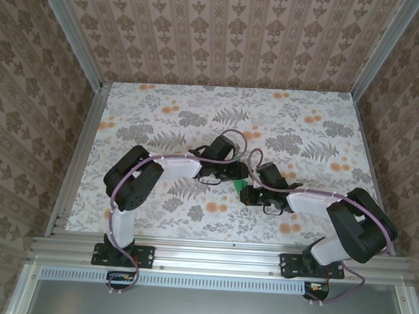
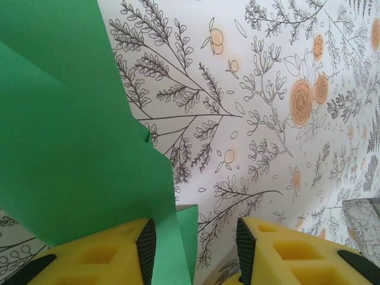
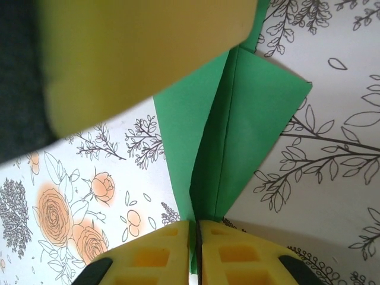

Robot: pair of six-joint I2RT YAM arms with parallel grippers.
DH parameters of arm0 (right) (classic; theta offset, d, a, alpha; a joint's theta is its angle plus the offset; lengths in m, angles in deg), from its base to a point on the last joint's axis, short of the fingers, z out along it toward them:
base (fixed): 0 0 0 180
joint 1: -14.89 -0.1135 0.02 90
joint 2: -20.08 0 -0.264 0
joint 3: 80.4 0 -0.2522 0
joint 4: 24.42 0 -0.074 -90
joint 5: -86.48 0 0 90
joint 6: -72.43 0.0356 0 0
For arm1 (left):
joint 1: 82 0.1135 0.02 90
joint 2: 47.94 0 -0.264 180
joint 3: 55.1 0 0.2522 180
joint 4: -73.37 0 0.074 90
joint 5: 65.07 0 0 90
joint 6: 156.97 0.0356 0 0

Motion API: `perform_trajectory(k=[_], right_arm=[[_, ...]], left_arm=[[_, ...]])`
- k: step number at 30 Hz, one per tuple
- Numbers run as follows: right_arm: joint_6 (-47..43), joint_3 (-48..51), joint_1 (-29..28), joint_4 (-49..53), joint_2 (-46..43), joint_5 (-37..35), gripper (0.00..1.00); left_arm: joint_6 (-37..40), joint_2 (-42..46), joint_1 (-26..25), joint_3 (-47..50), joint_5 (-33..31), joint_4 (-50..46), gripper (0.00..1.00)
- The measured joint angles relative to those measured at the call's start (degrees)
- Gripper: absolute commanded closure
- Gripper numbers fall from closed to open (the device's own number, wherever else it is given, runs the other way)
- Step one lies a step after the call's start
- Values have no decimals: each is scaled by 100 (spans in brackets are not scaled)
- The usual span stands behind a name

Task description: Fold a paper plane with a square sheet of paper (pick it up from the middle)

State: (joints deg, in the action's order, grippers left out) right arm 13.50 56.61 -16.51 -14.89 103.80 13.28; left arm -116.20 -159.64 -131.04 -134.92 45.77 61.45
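Note:
The green paper (image 1: 241, 182) is folded into a creased, pointed shape and is held just above the middle of the table between both grippers. My right gripper (image 3: 196, 252) is shut on its narrow end, and its centre crease (image 3: 228, 136) runs up from the jaws. My left gripper (image 2: 195, 252) is open, and a wide green flap (image 2: 65, 136) lies against its left finger (image 2: 113, 249). The top view shows the left gripper (image 1: 223, 173) and the right gripper (image 1: 253, 192) almost touching. A blurred yellow finger (image 3: 142, 47) of the left gripper hangs over the paper.
The flower-patterned table top (image 1: 198, 113) stretches out behind and beside the arms. Aluminium rails (image 1: 74, 163) frame it, with papered walls beyond. Purple cables (image 1: 232, 140) loop over both wrists.

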Motion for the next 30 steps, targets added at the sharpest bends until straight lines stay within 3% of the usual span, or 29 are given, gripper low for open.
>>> perform_trajectory(k=[5,11,15,18,23,30], right_arm=[[39,0,15,-7,0,57,96],[66,0,116,-22,0,210,97],[170,9,223,-48,-11,361,78],[251,81,310,-94,-173,424,78],[391,170,442,-275,-579,629,88],[649,170,457,-721,-170,1115,93]], left_arm=[[0,-2,0,-4,2,-22,57],[2,-15,0,-85,2,-149,58],[2,-96,0,-153,2,-205,59],[0,-212,0,-195,2,-247,60],[0,-275,11,-234,26,-278,60],[2,-284,17,-284,42,-319,60]])
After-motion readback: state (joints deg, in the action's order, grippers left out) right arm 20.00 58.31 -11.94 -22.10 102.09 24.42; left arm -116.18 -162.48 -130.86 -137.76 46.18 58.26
